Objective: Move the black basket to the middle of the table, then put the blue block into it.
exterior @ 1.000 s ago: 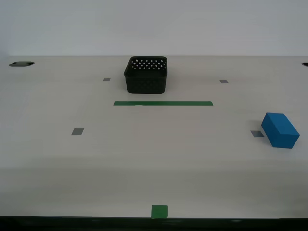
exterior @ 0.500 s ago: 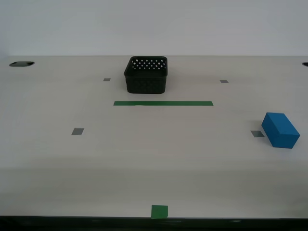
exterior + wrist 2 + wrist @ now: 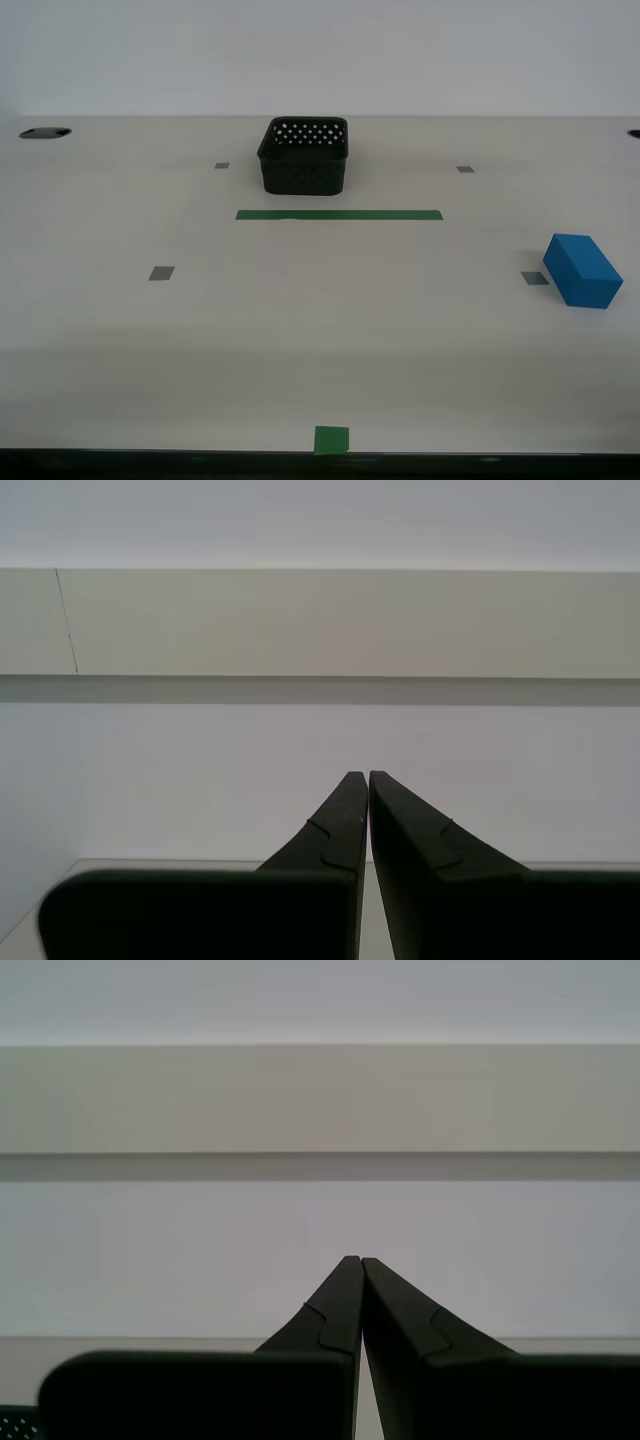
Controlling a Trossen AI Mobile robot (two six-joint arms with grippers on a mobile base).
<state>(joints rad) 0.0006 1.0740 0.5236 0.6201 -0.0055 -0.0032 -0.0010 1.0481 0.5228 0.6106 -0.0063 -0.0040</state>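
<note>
The black basket [image 3: 305, 155] stands upright and empty at the far middle of the table [image 3: 300, 330], just behind the long green tape strip [image 3: 339, 214]. The blue block [image 3: 582, 270] lies on the table at the exterior view's right, beside a small grey square. Neither arm shows in the exterior view. My first gripper [image 3: 359, 1265] is shut and empty, pointing at a pale wall. My second gripper [image 3: 367, 778] is shut and empty, also facing the wall. The first wrist view shows a bit of the basket at its lower left; neither wrist view shows the block.
A green square [image 3: 331, 439] marks the table's near edge. Small grey squares [image 3: 161, 273] dot the tabletop. A dark hole [image 3: 44, 132] sits at the far corner on the exterior view's left.
</note>
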